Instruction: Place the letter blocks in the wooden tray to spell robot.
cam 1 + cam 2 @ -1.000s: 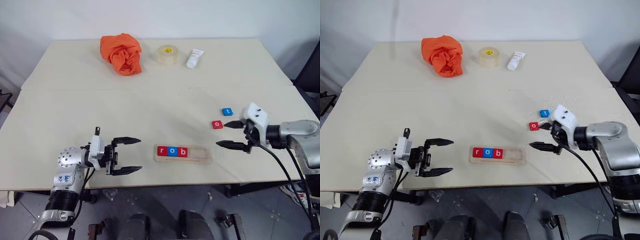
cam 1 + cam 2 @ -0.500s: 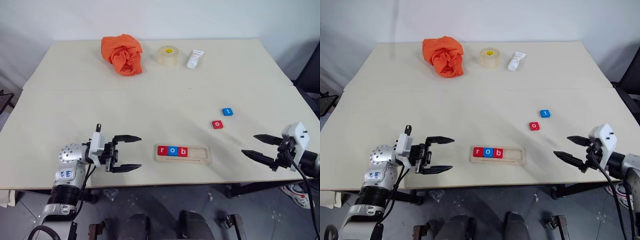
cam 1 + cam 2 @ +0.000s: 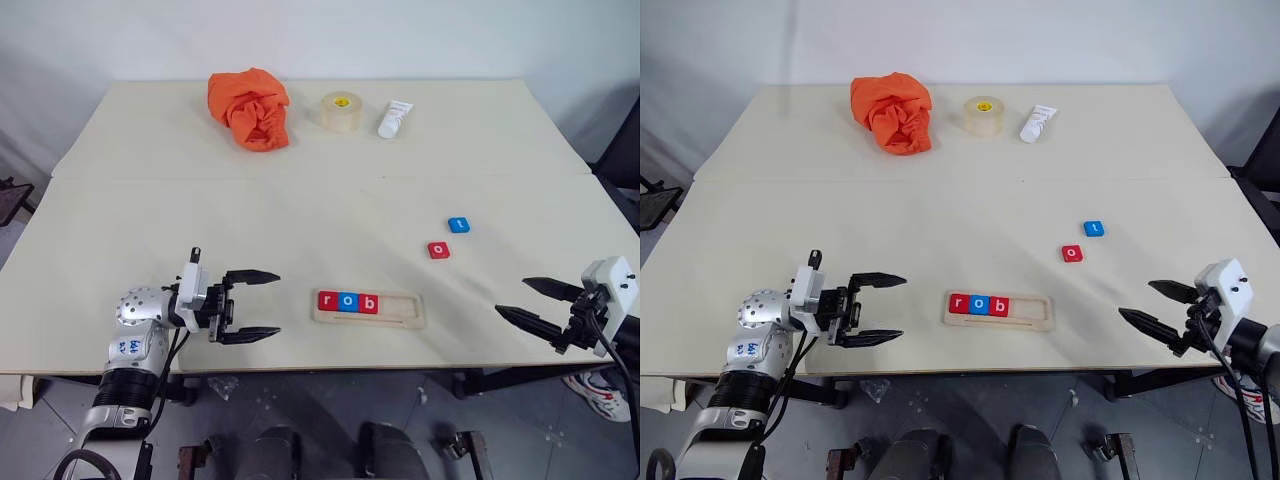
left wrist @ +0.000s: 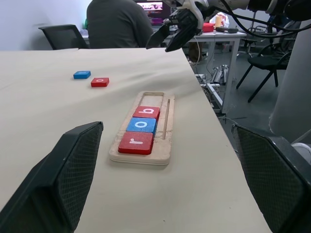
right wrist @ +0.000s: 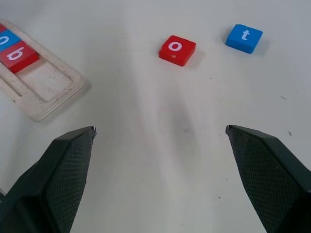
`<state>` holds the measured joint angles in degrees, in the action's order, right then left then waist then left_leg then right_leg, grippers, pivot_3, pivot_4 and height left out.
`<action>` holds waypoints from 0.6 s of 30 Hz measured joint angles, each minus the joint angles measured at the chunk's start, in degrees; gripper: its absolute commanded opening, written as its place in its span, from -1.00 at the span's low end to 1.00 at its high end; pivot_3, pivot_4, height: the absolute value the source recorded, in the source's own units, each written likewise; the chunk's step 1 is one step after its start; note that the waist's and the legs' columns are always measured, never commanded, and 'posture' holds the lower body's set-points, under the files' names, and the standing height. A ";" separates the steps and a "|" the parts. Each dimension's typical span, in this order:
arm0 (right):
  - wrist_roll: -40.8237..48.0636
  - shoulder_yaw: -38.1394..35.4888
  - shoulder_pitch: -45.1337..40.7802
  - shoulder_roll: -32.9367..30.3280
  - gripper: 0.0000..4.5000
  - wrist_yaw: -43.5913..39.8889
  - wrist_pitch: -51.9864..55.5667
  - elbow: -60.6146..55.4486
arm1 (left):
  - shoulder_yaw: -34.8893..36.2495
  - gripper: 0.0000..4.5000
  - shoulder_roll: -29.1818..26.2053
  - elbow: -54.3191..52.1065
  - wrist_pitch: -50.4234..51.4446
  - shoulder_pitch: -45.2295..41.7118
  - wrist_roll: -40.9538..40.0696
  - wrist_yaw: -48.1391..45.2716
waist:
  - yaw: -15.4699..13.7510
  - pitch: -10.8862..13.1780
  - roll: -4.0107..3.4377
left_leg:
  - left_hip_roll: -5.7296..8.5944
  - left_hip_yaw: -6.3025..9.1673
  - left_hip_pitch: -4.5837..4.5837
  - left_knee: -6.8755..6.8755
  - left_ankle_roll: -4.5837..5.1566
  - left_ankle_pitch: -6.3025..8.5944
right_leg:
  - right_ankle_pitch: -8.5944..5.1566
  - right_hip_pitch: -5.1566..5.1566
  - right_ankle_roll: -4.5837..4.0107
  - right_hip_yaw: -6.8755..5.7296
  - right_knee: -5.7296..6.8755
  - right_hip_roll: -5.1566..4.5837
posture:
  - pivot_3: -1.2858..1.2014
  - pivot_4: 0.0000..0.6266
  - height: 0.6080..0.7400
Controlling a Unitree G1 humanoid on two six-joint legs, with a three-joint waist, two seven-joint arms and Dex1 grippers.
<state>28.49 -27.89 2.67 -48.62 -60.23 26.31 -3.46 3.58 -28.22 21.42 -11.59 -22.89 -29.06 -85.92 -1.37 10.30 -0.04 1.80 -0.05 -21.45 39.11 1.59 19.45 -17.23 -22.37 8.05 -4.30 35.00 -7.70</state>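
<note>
A: Where did the blocks sit on the bench [image 3: 300, 200]?

B: The wooden tray [image 3: 368, 307] lay near the front edge, holding a red r block [image 3: 327, 300], a blue o block [image 3: 346, 301] and a red b block [image 3: 367, 303] side by side at its left end. From the tray, the red o block [image 3: 438, 250] and the blue t block [image 3: 458, 224] lay loose toward two o'clock.

A: And the pincers?

B: The left pincer [image 3: 254, 305] hovered at the tray's nine o'clock, fingers apart and empty. The right pincer [image 3: 530, 301] hung at three o'clock, fingers spread wide, gripping nothing.
</note>
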 measured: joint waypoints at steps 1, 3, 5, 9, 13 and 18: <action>0.01 0.00 0.00 0.00 0.99 0.17 0.06 -0.21 | 0.00 1.00 0.00 0.01 0.00 -0.15 0.00 0.00 | -0.01 0.00 0.00 | 0.00 0.00 0.00 0.00 0.00 0.00 | 0.00 0.00 0.00 0.00 0.00 0.00 | 0.03 -0.52 1.00; 0.08 0.00 -0.06 -0.03 0.99 0.53 0.19 -0.98 | 0.00 1.00 0.00 0.03 0.00 -0.38 0.00 0.00 | 0.00 0.00 0.00 | 0.00 0.00 0.00 0.00 0.00 0.00 | 0.00 0.00 0.00 0.00 0.00 0.00 | 0.03 -0.52 1.00; 0.07 0.01 -0.10 -0.21 0.99 1.08 0.79 -1.02 | 0.00 1.00 0.00 0.18 -0.03 -0.42 0.00 0.00 | -0.02 0.00 0.00 | 0.00 0.00 0.00 0.00 0.00 0.00 | 0.00 0.00 0.00 0.00 0.00 0.00 | 0.03 -0.52 1.00; 0.07 0.04 -0.22 -0.22 0.99 1.95 1.76 -1.02 | 0.00 1.00 0.00 1.03 -0.07 -0.42 0.00 0.00 | 0.00 0.00 0.00 | 0.00 0.00 0.00 0.00 0.00 0.00 | 0.00 0.00 0.00 0.00 0.00 0.00 | 0.03 -0.52 1.00; 0.05 0.58 -1.40 -0.22 0.99 3.32 3.06 -1.19 | 0.01 1.00 0.00 1.21 -0.16 -0.42 0.00 0.00 | 0.01 0.00 0.00 | 0.00 -0.01 0.00 0.00 0.00 0.00 | 0.00 0.00 0.00 0.00 0.01 0.00 | 0.03 -0.52 1.00; -0.72 5.26 -9.29 2.39 0.99 10.85 6.49 -2.77 | 0.01 1.00 0.31 1.62 -0.37 -0.72 0.01 0.00 | 0.35 0.00 0.00 | -0.05 -0.06 0.06 0.01 -0.03 -0.02 | 0.00 -0.03 -0.01 0.02 -0.01 0.01 | 0.03 -0.52 1.00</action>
<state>27.77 -22.63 -6.63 -46.23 -49.38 32.81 -6.23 3.59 -27.91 23.04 -11.96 -23.61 -29.05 -85.92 -1.02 10.30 -0.04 1.76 -0.11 -21.39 39.12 1.57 19.44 -17.23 -22.40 8.04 -4.29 34.99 -7.69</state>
